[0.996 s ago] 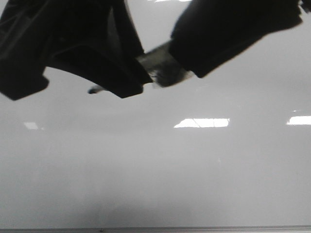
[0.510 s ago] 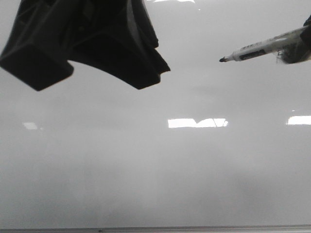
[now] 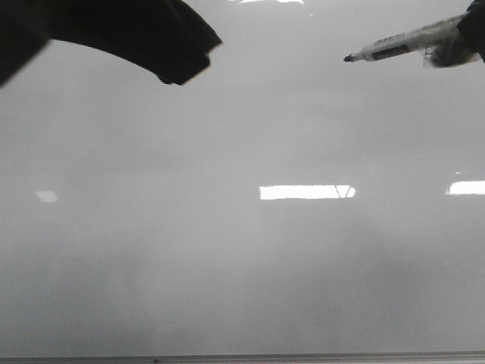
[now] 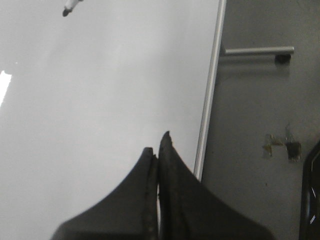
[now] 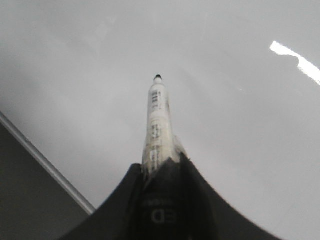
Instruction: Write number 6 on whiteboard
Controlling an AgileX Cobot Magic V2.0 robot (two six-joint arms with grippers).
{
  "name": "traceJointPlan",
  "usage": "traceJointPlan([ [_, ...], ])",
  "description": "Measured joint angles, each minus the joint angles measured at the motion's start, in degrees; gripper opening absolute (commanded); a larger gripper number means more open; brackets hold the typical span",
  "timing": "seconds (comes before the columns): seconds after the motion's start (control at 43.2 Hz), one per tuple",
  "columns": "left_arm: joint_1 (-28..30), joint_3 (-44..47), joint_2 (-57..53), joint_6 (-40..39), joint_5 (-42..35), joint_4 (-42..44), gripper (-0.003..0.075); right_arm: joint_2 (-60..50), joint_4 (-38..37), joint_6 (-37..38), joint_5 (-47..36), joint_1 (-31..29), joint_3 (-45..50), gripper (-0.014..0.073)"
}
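Note:
The whiteboard (image 3: 242,273) fills the front view, glossy pale grey, with its thin metal frame (image 3: 242,358) along the near edge. No drawn number 6 shows on it in any view. My right gripper (image 3: 474,30) is at the top right edge, shut on a white marker (image 3: 402,45) whose uncapped black tip points left, above the board. In the right wrist view the gripper (image 5: 159,162) clamps the marker (image 5: 157,120) by its rear. My left gripper (image 3: 182,68) is at the top left; in the left wrist view it (image 4: 157,145) is shut and empty, near the board's frame (image 4: 210,90).
Bright rectangular light reflections (image 3: 307,192) lie on the board. In the left wrist view a dark grey table (image 4: 260,125) lies beyond the frame, with a metal bar (image 4: 257,50) and a dark object (image 4: 312,195) at the edge.
One second ago both grippers met at the top centre around the marker. The right gripper has carried the marker to the right and slightly up. The left gripper has drawn back up and left.

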Motion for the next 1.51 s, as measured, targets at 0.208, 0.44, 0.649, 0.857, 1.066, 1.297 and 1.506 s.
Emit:
traceJointPlan([
  [0.208,0.13,12.37,-15.04,0.00,-8.05,-6.66,-0.0020,9.77,2.13,0.00,-3.94,0.00,-4.15,-0.0067],
  [0.44,0.13,18.82,-24.73,0.00,-8.93,-8.35,-0.0020,20.59,3.05,0.00,-11.53,0.56,-10.62,-0.0067],
  [0.649,0.13,19.05,-25.49,0.00,-9.04,-8.48,-0.0020,26.00,4.44,0.00,-14.65,1.66,-13.50,-0.0067],
  [0.857,0.13,19.13,-25.49,0.00,-9.16,-8.48,-0.0020,31.21,4.44,-0.12,-11.90,6.86,-13.73,-0.0067],
  [1.066,0.13,19.13,-25.49,0.00,-9.25,-8.48,-0.0020,34.28,4.44,-0.21,-6.97,8.48,-13.73,-0.0059],
  [1.297,0.13,19.13,-25.49,0.00,-9.25,-8.48,-0.0020,29.47,4.44,-0.21,-6.33,3.55,-12.37,-0.0059],
  [1.506,0.13,19.13,-25.49,0.00,-9.25,-8.48,-0.0020,31.03,4.34,-0.24,-7.06,4.95,-15.81,-0.0059],
])
